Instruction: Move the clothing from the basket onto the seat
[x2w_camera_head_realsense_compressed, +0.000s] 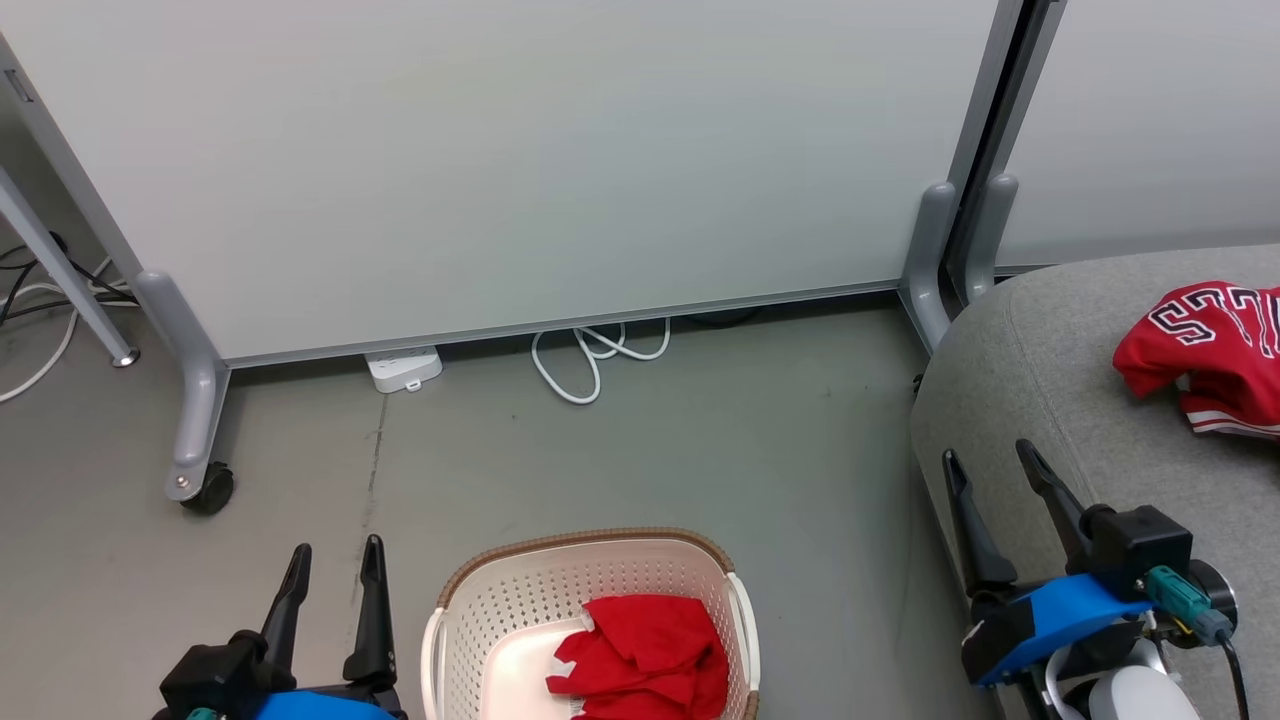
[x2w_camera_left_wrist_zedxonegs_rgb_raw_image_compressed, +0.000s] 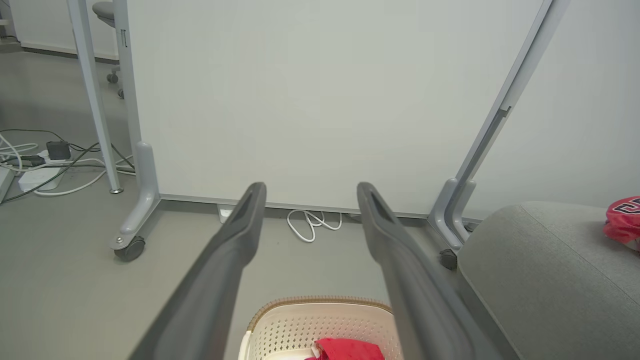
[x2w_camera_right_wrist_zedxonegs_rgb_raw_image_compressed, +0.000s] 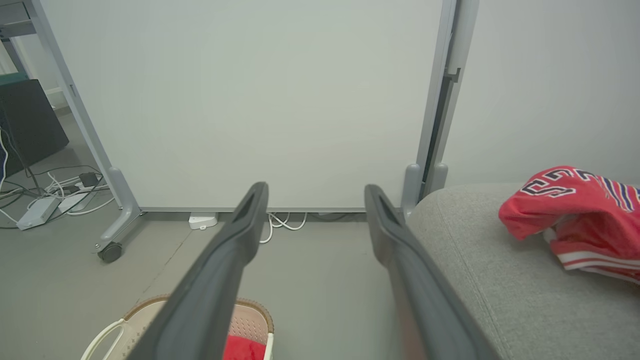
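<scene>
**1 garment on the sofa, 1 in the basket, both grippers empty**

The red jersey (x2w_camera_head_realsense_compressed: 1205, 350) lies crumpled on the grey sofa (x2w_camera_head_realsense_compressed: 1050, 400), at the right edge of the head view. It carries large black letters outlined in white, and white striped trim along its lower hem. The letters curve over the folded cloth and appear upside down from the head camera. In the right wrist view a row of blocky letters shows at the top of the bundle, but the word cannot be read. No brand mark or label is legible on it.

The other red garment (x2w_camera_head_realsense_compressed: 640, 655) sits bunched inside the basket (x2w_camera_head_realsense_compressed: 500, 600), toward its right wall, with a small white patch at its left edge. The cream perforated basket stands on the floor (x2w_camera_head_realsense_compressed: 700, 440), to the left of the sofa and apart from it.

The left gripper (x2w_camera_head_realsense_compressed: 337, 547) hangs just left of the basket, its 2 dark fingers spread wide with nothing between them. The right gripper (x2w_camera_head_realsense_compressed: 987, 452) is by the sofa's front edge, fingers likewise parted and holding nothing.

Behind the basket stands a pale partition panel (x2w_camera_head_realsense_compressed: 520, 170) on a grey frame with a caster (x2w_camera_head_realsense_compressed: 210, 488). A white power strip (x2w_camera_head_realsense_compressed: 404, 368) and a looped white cable (x2w_camera_head_realsense_compressed: 590, 360) lie at its base; any print on the strip is too small to make out.
</scene>
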